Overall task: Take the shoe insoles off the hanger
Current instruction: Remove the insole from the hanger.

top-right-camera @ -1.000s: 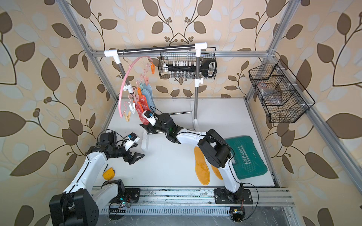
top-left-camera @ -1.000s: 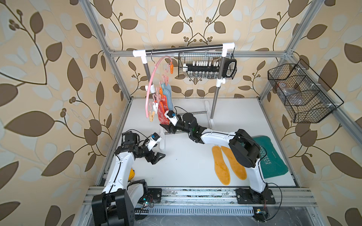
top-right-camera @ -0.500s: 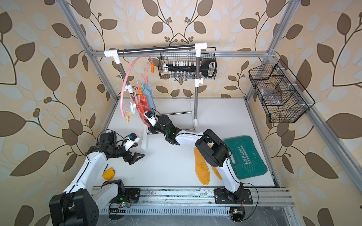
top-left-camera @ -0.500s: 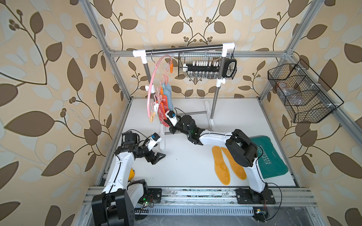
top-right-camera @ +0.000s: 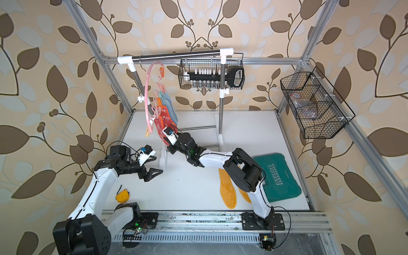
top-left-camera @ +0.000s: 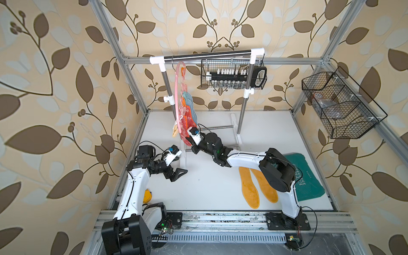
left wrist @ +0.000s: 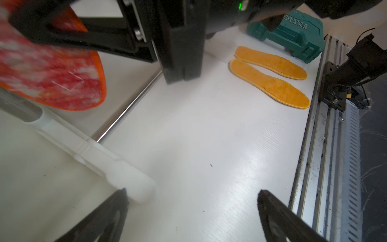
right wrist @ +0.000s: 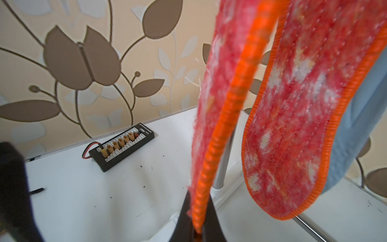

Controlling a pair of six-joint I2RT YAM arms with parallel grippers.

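Note:
The pink hanger (top-left-camera: 176, 97) hangs from the steel rack's top bar. Clipped to it are two red-and-white insoles with orange rims (top-left-camera: 187, 119) and grey-blue insoles (top-left-camera: 191, 103). My right gripper (top-left-camera: 188, 137) is shut on the lower end of one red-and-white insole (right wrist: 226, 94), seen edge-on between the jaws of the right gripper (right wrist: 199, 201). The other red-and-white insole (right wrist: 303, 104) hangs beside it. Two orange-yellow insoles (top-left-camera: 249, 189) lie flat on the table. My left gripper (top-left-camera: 180, 164) stands open and empty above the table, near the rack's foot; the wrist view shows the left gripper (left wrist: 192, 191) with wide jaws.
The steel rack (top-left-camera: 209, 55) has a white foot (left wrist: 100, 155) beside my left fingers. A dark green case (top-left-camera: 306, 176) lies at the right. Wire baskets (top-left-camera: 231, 75) (top-left-camera: 340, 103) hang at the back and on the right wall. A yellow tape measure (top-right-camera: 122, 196) and a black connector board (right wrist: 121, 146) lie on the table.
My right gripper closed on the lower end of a red-and-white insole. The left arm has risen a little.

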